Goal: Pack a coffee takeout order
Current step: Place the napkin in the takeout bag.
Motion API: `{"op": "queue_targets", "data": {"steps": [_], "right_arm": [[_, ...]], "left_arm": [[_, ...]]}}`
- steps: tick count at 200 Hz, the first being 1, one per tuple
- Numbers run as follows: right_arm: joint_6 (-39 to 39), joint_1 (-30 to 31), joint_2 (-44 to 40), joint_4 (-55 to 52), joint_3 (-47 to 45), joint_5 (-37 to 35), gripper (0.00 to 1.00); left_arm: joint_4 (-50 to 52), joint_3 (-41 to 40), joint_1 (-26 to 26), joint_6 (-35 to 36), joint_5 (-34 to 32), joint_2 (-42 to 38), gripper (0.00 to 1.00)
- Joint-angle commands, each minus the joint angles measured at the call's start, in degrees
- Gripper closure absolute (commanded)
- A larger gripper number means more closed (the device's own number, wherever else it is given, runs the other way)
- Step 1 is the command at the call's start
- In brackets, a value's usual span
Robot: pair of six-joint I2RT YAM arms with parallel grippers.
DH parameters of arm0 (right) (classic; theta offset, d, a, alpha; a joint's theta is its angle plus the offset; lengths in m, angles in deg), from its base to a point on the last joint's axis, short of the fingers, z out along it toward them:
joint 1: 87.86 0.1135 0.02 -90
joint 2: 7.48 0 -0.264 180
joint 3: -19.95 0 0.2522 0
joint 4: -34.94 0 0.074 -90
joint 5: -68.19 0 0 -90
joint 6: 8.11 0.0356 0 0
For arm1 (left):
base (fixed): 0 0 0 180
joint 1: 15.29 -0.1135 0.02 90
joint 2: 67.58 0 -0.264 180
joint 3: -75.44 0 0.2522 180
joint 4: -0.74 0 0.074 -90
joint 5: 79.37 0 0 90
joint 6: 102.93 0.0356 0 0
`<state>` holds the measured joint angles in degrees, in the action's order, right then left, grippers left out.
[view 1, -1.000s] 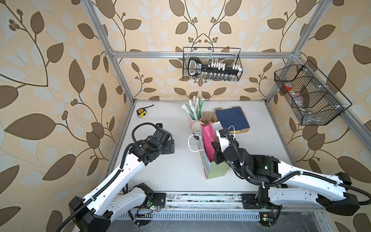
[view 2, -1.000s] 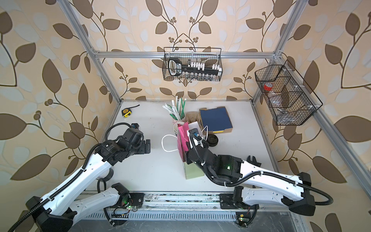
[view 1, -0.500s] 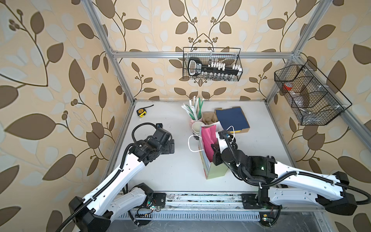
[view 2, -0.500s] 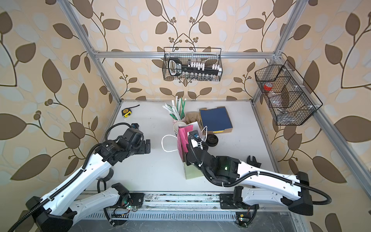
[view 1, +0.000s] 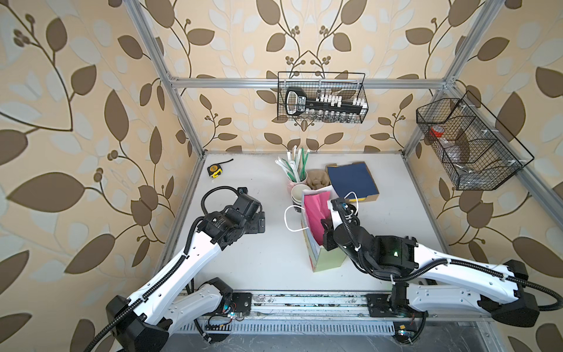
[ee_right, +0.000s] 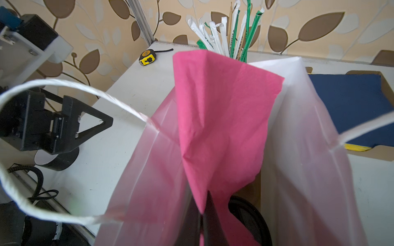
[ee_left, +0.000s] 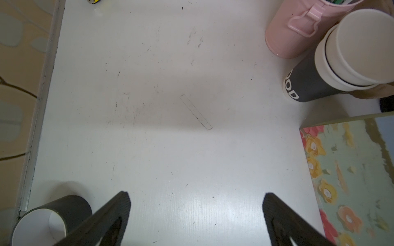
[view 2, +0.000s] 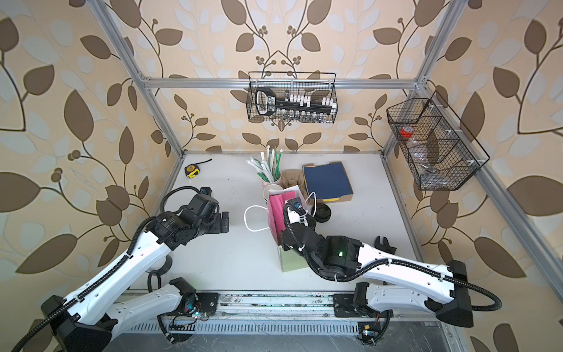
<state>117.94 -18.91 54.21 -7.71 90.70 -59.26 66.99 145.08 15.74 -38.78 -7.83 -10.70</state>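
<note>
Only the right wrist view shows the black domed lid (ee_right: pixel 245 213) low inside the paper gift bag (ee_right: pixel 298 149); in both top views the pink napkin (ee_right: pixel 221 119) hides it. The left wrist view shows bare table (ee_left: pixel 170 106) from the dark cup by its side edge to the bag. The right gripper (ee_right: pixel 205 215) is pinched on the napkin's lower corner in the bag's mouth; the left gripper (ee_left: pixel 195 204) stands wide and empty

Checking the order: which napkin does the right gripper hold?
The pink napkin, pinched by the right gripper at the bag; the navy napkin lies flat, untouched.
</note>
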Motion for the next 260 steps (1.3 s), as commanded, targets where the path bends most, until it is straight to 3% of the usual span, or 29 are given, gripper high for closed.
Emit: {"op": "queue_targets", "data": {"steps": [1, 80, 203, 236, 260], "right_arm": [[2.73, -0.76, 1.09, -6.51, 4.79, 0.77, 1.00], [1.97, -10.97, 8.50, -18.87, 17.63, 14.85, 1.00], [-0.94, -15.36, 14.00, -21.57, 19.88, 20.90, 1.00], [-1.42, -15.64, 13.98, -21.96, 21.35, 20.67, 0.79], [-1.94, -15.67, 13.97, -22.67, 23.07, 20.24, 0.70]], "left_arm": [[0.42, -0.24, -0.44, -0.39, -0.93, 0.25, 0.01], [0.42, -0.23, -0.48, -0.43, -0.84, 0.42, 0.01], [0.34, -0.38, -0.45, -0.32, -0.44, 0.47, 0.01], [0.42, -0.34, -0.45, -0.26, -0.26, 0.49, 0.01], [0.43, -0.34, -0.51, -0.25, -0.22, 0.33, 0.01]]}}
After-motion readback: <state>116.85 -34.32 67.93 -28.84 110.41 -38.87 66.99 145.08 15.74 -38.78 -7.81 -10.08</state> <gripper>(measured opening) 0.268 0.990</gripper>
